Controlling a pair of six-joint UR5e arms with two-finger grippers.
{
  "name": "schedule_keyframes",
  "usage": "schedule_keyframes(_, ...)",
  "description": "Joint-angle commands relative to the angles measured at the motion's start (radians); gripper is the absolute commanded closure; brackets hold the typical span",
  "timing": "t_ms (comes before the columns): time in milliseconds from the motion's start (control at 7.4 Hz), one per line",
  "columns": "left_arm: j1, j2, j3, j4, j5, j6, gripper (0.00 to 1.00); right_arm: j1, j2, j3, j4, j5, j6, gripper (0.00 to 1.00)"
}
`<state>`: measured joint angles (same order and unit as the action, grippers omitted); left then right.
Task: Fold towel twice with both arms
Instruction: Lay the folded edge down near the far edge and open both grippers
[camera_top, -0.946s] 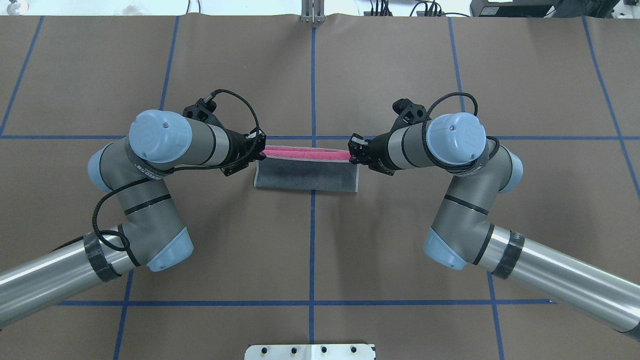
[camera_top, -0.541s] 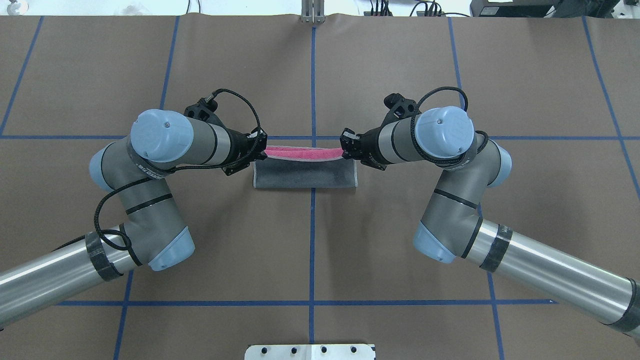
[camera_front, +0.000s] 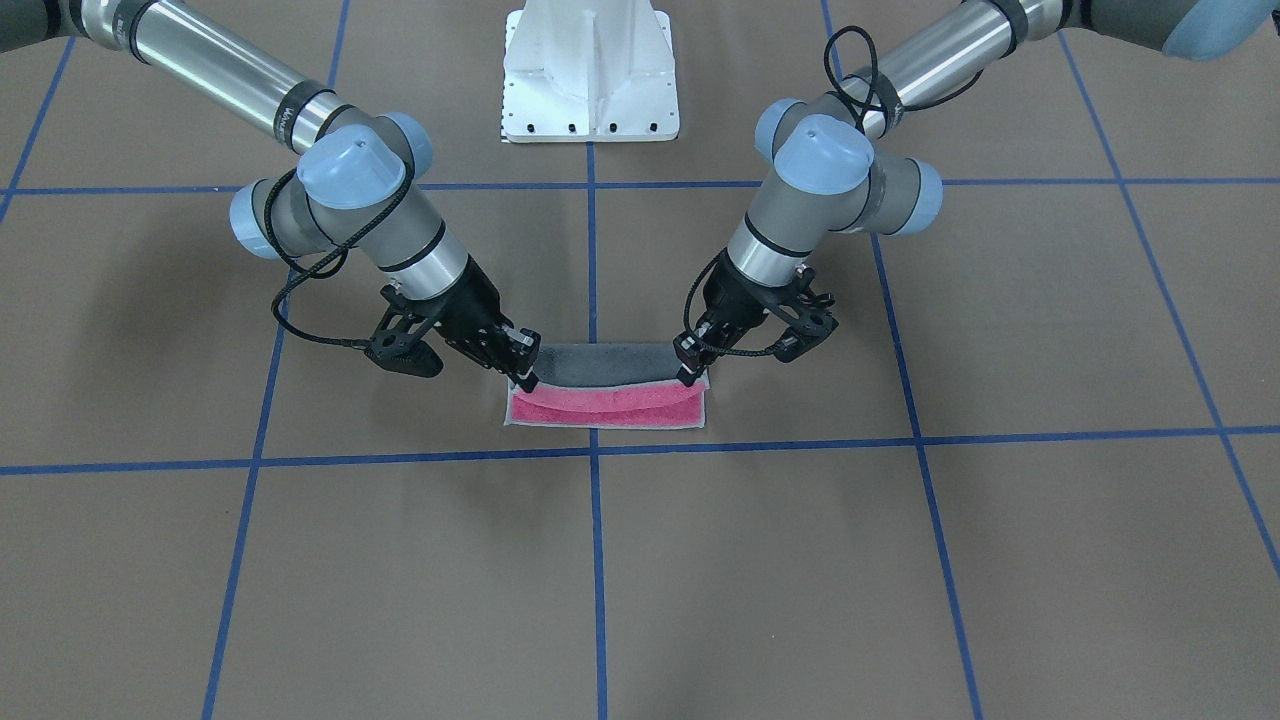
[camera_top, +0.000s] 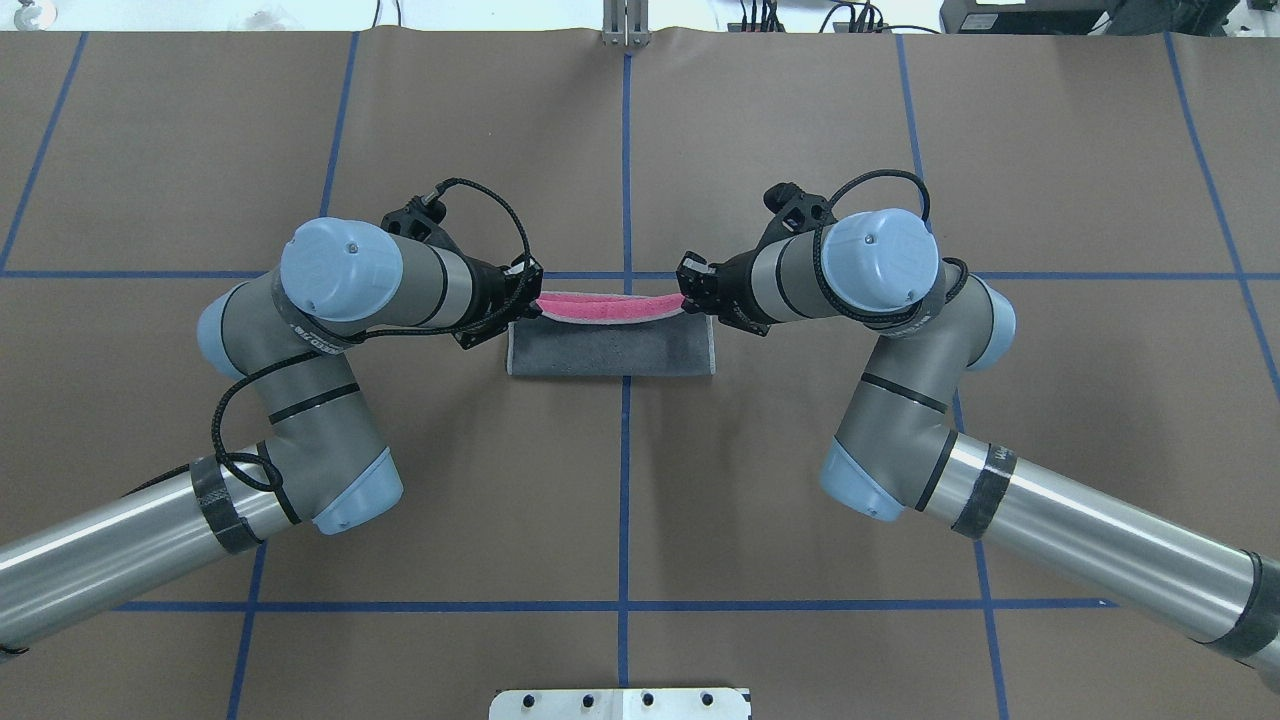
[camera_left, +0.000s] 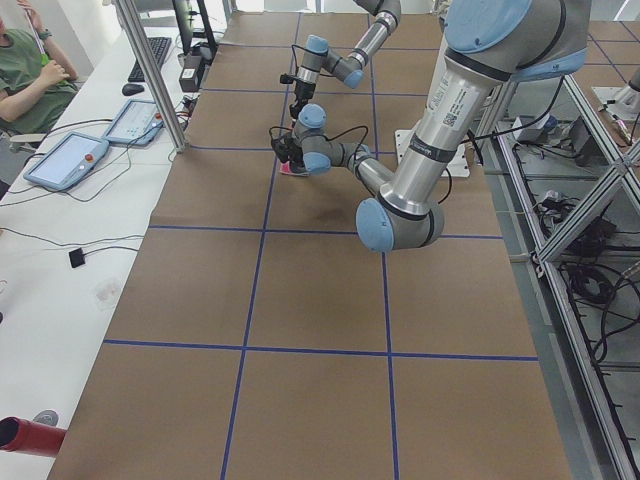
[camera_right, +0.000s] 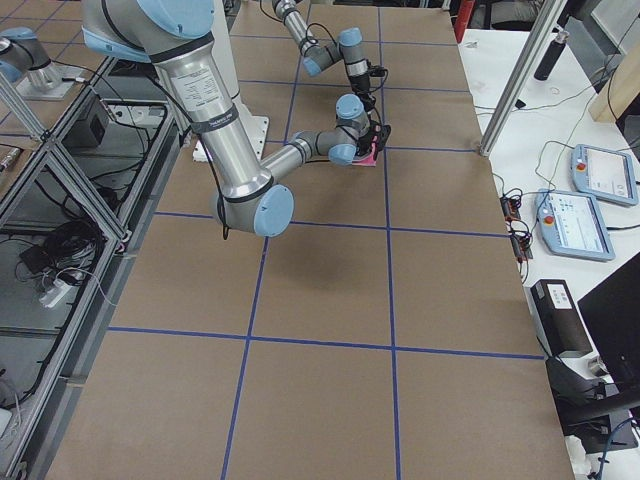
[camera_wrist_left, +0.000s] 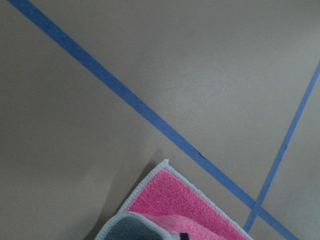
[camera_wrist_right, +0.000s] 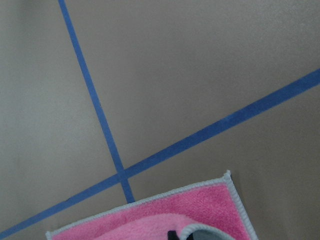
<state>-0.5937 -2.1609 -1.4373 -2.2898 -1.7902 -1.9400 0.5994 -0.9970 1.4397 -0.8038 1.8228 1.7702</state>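
The towel (camera_top: 610, 350) lies at the table's centre, partly folded. Its dark grey face is turned up and a pink strip (camera_top: 610, 307) shows along the far side. In the front-facing view the pink part (camera_front: 605, 408) lies nearest the camera, with the grey part (camera_front: 610, 365) behind it. My left gripper (camera_top: 535, 303) is shut on the towel's left end of the raised edge. My right gripper (camera_top: 688, 300) is shut on the right end. The held edge sags slightly between them. Both wrist views show a pink corner (camera_wrist_left: 185, 205) (camera_wrist_right: 175, 215) below the fingers.
The table is covered in brown paper with blue tape grid lines (camera_top: 625, 500). The white pedestal base (camera_front: 590, 70) stands at the robot's side. An operator (camera_left: 30, 70) and tablets (camera_left: 70, 160) are beyond the far table edge.
Both grippers have moved closer to each other, the right one more. The held towel edge has slackened and sags, and the pink strip looks shorter.
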Motion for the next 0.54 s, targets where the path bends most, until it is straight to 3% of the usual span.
schedule_keyframes(0, 0.0, -0.004, 0.011, -0.01, -0.002, 0.001, 1.0, 0.0, 0.0, -0.001, 0.0, -0.002, 0.0, 0.55)
schedule_keyframes(135, 0.0, -0.005, 0.011, -0.01, 0.0, -0.007, 0.7, 0.0, 0.0, -0.001, 0.0, -0.017, -0.002, 0.01)
schedule_keyframes(270, 0.0, -0.005, 0.011, -0.01, 0.0, -0.019, 0.28, 0.0, -0.002, -0.001, 0.0, -0.019, -0.002, 0.01)
schedule_keyframes(405, 0.0, -0.005, 0.011, -0.01, 0.0, -0.014, 0.0, 0.002, -0.002, -0.001, 0.0, -0.017, -0.002, 0.01)
